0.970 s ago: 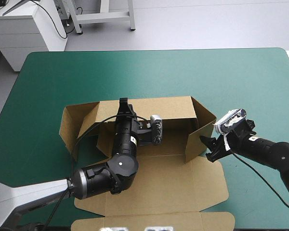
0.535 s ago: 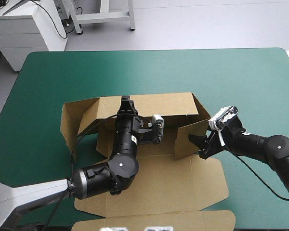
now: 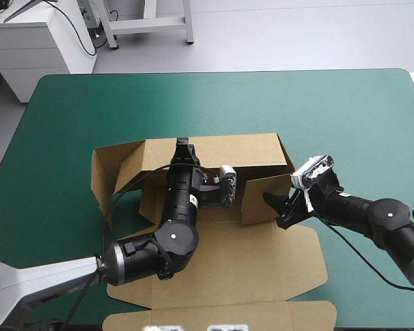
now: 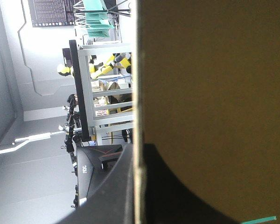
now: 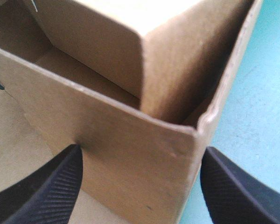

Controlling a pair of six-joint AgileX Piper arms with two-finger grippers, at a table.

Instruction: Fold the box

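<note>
The brown cardboard box (image 3: pixel 221 148) sits at the middle of the teal-green surface (image 3: pixel 345 110). Its lid (image 3: pixel 248 262) lies flat toward the bottom of the frame, where the front flap is cut off. At centre left the left side wall (image 3: pixel 107 176) leans outward. The left arm lies over the tray floor and hides part of it. A small white label (image 3: pixel 191 201) on that arm is too small to read. The left end effector (image 3: pixel 183 146) is at the back wall's top edge, its tips hidden from above. Its wrist view shows the left end effector (image 4: pixel 137 156) pressed together, pinching that board edge. At centre right the right side wall (image 3: pixel 262 196) stands angled inward. The right end effector (image 3: pixel 274 207) is spread, straddling that wall's corner (image 5: pixel 142 148): one finger (image 5: pixel 42 186) at the wall's face, the other (image 5: pixel 238 191) beside the corner.
</note>
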